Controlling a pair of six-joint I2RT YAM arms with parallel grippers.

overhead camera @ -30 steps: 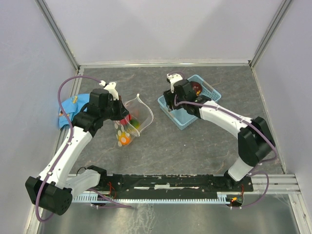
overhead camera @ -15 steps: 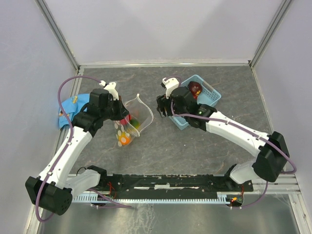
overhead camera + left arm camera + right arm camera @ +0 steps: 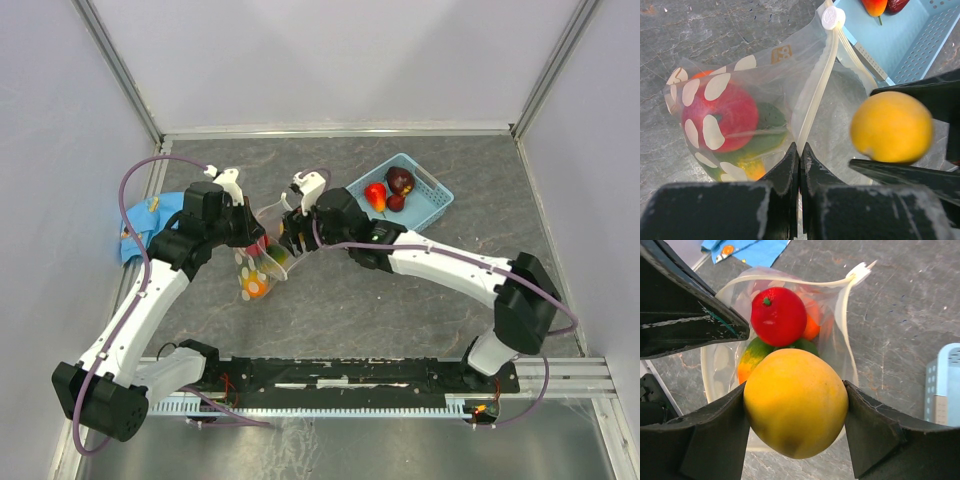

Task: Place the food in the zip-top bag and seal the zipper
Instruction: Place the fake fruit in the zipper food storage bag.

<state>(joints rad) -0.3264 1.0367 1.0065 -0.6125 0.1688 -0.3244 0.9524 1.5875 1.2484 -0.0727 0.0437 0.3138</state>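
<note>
Looks like a robotics lab test cell, not anyone's kitchen. Plain pale walls (image 3: pixel 330 60) box in the grey table (image 3: pixel 400 310) at 9, 12 and 3 o'clock, framed by bare aluminium posts (image 3: pixel 120 70). The left arm (image 3: pixel 140 310) and right arm (image 3: pixel 450 265) are bolted to a black rail (image 3: pixel 340 375) at 6 o'clock, with purple cable (image 3: pixel 135 180) looping loose. The only groceries are toy fruit (image 3: pixel 376 196), some in a clear bag and some in a blue basket (image 3: pixel 432 183) at 1 o'clock.

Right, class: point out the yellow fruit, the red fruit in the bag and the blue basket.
yellow fruit (image 3: pixel 796 402), right wrist view, its middle.
red fruit (image 3: pixel 778 316), right wrist view, its front.
blue basket (image 3: pixel 436 181), top view, right wall.
</note>
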